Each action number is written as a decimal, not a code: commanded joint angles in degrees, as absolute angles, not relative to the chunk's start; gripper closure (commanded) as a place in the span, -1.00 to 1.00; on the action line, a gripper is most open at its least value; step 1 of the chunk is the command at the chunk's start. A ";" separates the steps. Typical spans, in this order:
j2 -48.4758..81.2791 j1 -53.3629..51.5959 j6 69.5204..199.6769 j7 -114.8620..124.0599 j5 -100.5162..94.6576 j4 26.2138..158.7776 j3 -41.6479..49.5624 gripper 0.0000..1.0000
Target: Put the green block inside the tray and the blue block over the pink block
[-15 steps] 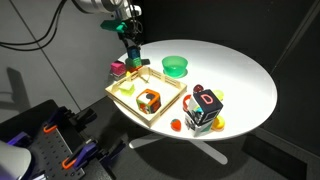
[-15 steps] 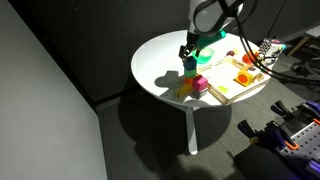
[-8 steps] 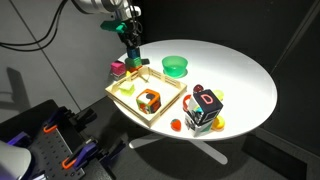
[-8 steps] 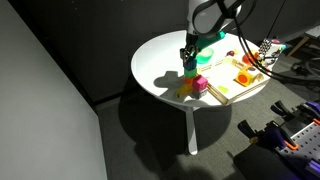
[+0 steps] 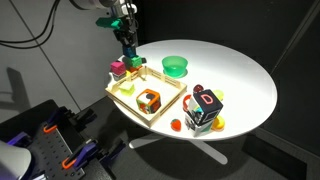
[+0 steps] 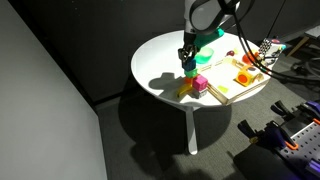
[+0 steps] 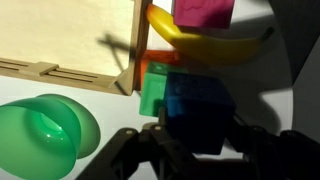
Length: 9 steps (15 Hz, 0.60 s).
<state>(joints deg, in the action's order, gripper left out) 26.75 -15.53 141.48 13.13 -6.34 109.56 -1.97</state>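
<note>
In the wrist view the blue block (image 7: 195,105) sits between my gripper's (image 7: 190,150) dark fingers, which are shut on it. The green block (image 7: 154,92) touches its left side, on top of an orange block. Further off lies the pink block (image 7: 204,12), beyond a yellow curved piece (image 7: 205,47). The tray's (image 7: 60,35) wooden corner is at upper left. In both exterior views the gripper (image 5: 129,52) (image 6: 187,60) hangs over the table's edge beside the tray (image 5: 170,104), near the pink block (image 5: 118,70) (image 6: 200,86).
A round green bowl (image 5: 175,66) (image 7: 45,135) stands behind the tray. An orange-and-black object (image 5: 148,100) lies in the tray. A multicoloured lettered cube (image 5: 205,108) and small pieces sit near the table's front edge. Cables and equipment surround the table.
The gripper has shut on the blue block and moved slightly sideways. Everything else on the table stays where it was.
</note>
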 commanded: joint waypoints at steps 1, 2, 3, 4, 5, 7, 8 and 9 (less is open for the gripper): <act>23.26 -15.26 138.36 13.10 -7.44 111.97 -2.39 0.38; 22.82 -15.14 137.77 12.99 -7.38 112.33 -2.52 0.38; 22.24 -15.01 137.31 12.84 -7.30 112.92 -2.65 0.38; 21.75 -14.97 137.12 12.85 -7.30 113.52 -2.73 0.38; 21.32 -14.92 137.12 12.73 -7.25 114.24 -2.88 0.38; 20.61 -14.92 137.25 12.65 -7.27 115.73 -3.14 0.38; 20.44 -14.92 137.36 12.57 -7.26 116.45 -3.31 0.38; 20.23 -15.00 137.53 12.62 -7.40 117.24 -3.44 0.38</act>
<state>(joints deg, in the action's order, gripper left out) 22.91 -15.52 138.13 13.06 -6.34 113.93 -2.57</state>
